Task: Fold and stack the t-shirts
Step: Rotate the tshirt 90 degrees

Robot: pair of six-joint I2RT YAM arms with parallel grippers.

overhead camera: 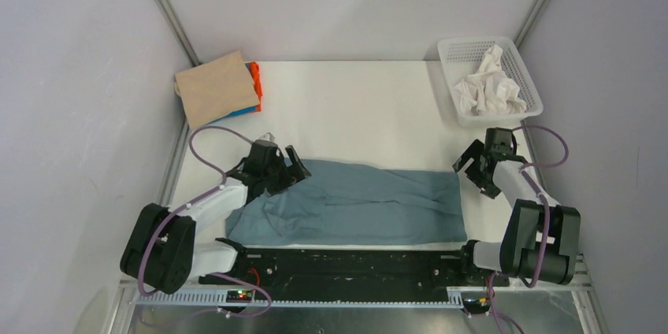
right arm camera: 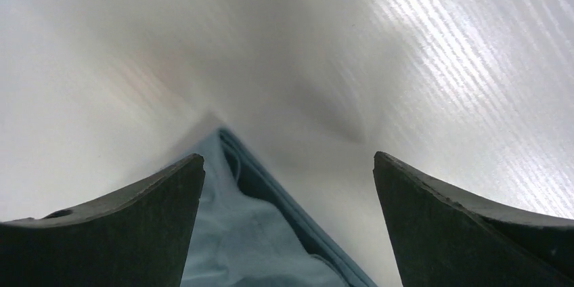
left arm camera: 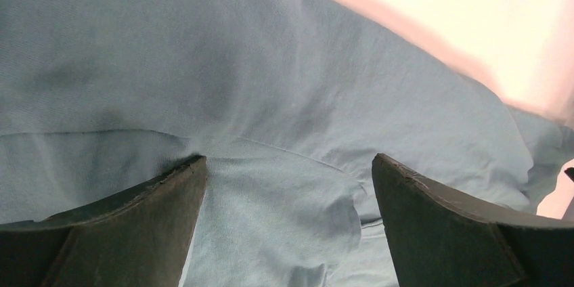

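Observation:
A slate blue-grey t-shirt (overhead camera: 358,204) lies spread across the near part of the table, folded into a long band. My left gripper (overhead camera: 285,168) is open over the shirt's far left corner; in the left wrist view the cloth (left arm camera: 284,97) fills the frame between the fingers (left arm camera: 156,199). My right gripper (overhead camera: 473,168) is open just past the shirt's far right corner; the right wrist view shows that hemmed corner (right arm camera: 257,233) between the spread fingers (right arm camera: 447,206). A folded stack sits at the far left: tan t-shirt (overhead camera: 217,88) on top, orange (overhead camera: 255,80) and bright blue (overhead camera: 246,110) edges beneath.
A white mesh basket (overhead camera: 455,54) at the far right holds crumpled white cloth (overhead camera: 490,88). Grey walls with metal posts close in the table on both sides. Bare white table (overhead camera: 354,109) lies between the stack and the basket.

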